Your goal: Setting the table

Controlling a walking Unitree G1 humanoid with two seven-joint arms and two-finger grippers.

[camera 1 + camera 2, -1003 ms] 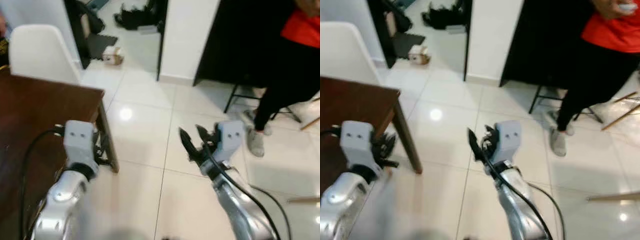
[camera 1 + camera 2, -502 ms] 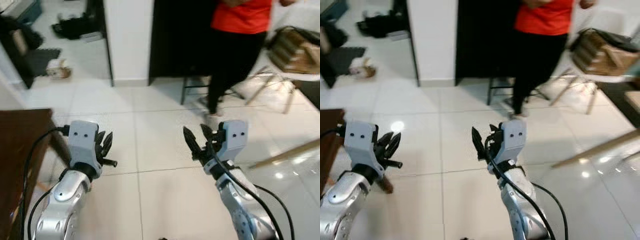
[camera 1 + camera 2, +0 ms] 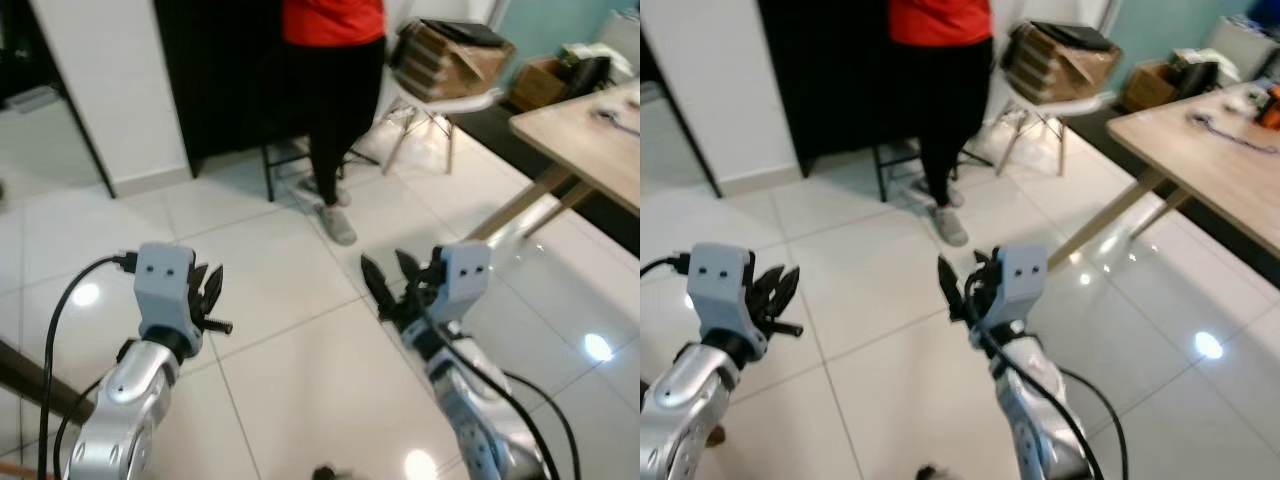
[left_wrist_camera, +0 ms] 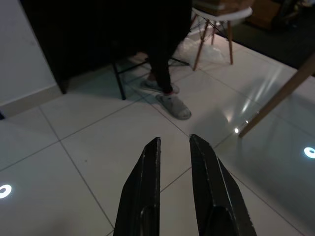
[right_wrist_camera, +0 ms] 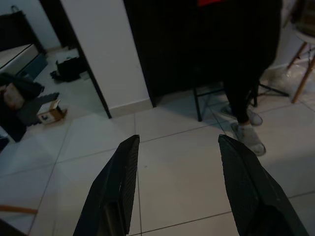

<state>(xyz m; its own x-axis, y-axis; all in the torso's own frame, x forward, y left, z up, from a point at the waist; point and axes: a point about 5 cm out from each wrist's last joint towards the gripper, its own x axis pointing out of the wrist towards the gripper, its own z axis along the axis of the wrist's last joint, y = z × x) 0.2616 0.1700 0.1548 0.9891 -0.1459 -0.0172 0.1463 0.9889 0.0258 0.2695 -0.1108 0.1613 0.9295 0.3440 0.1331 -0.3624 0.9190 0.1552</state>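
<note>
Table (image 3: pixel 1200 165) of pale wood, slanted legs

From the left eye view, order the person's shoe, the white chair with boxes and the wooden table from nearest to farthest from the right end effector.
1. Shoe: on the floor just ahead of the right end effector.
2. Wooden table: to the right; its leg comes down close by.
3. White chair: ahead and to the right, behind the person.

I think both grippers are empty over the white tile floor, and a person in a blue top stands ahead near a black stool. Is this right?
Not quite: the top is red, not blue, as the left eye view shows. The left gripper and right gripper are indeed empty over the white tile floor, with the person near the black stool.
</note>
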